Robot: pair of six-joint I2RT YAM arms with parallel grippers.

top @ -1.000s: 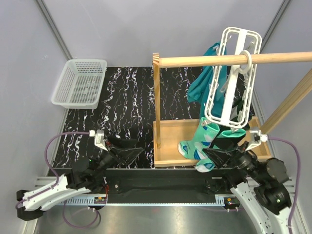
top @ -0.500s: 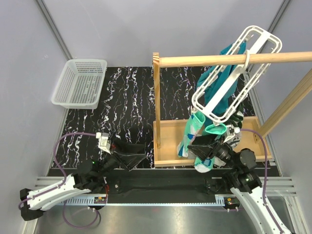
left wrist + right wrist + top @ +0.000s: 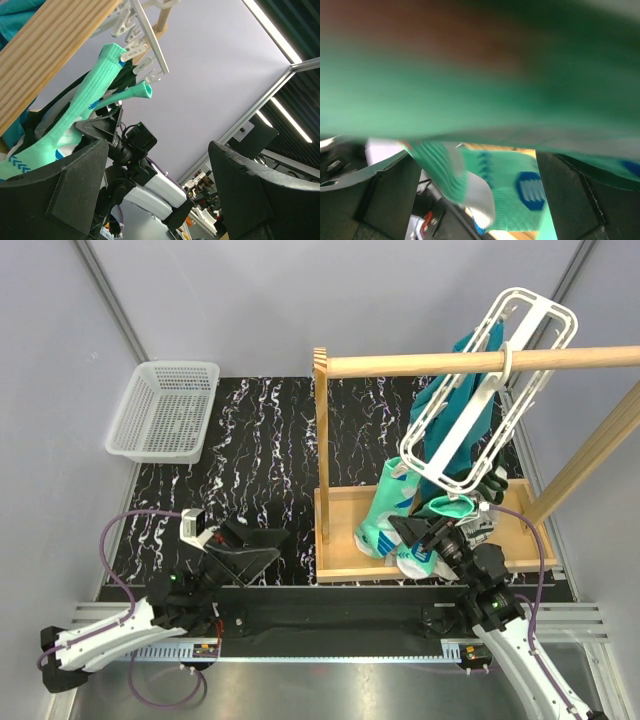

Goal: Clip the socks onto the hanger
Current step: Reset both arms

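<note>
Top view: the rigid white plastic hanger (image 3: 480, 400) has swung from near-vertical to a steep tilt on the round wooden rod (image 3: 400, 365). The right gripper (image 3: 425, 537) has slid left under its low end. The mint socks (image 3: 392, 508) dangle just above-left of that gripper, so clipping looks nearly done. The left gripper (image 3: 262, 543) sits well to the left, spread and empty.

Left wrist view: soft ribbed knit socks (image 3: 85, 112) rise ahead toward thin clips (image 3: 137, 45). One cuff looks pinched; the other I can't confirm.

Right wrist view: blurred green fabric covers the lens. The jaws are apart, with a blue-marked sock (image 3: 510, 185) beyond them, unclamped.
</note>
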